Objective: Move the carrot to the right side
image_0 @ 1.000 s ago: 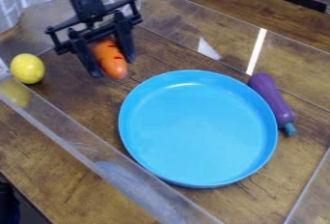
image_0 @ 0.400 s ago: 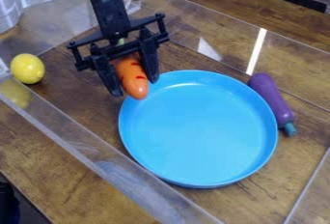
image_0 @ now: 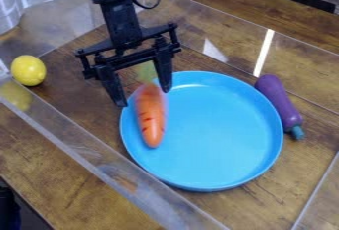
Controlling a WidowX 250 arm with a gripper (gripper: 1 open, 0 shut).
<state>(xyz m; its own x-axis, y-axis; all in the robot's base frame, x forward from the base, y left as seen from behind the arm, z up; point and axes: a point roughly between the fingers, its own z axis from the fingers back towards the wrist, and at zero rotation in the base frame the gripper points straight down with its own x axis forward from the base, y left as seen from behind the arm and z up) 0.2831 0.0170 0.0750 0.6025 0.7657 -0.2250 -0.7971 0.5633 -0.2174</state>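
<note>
Carrot (image_0: 153, 123) over blue plate's (image_0: 219, 145) left part; tool (image_0: 142, 94) points down, fingers spread.

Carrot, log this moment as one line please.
carrot on blue plate | gripper open above it | lemon left, eggplant right in view

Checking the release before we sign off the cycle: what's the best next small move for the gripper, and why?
Probably a short lift straight up. The black two-fingered gripper looks open, with the tapered orange toy carrot lying at the left part of the round blue plate, its leafy end between the fingers, so rising first should avoid dragging it.
</note>
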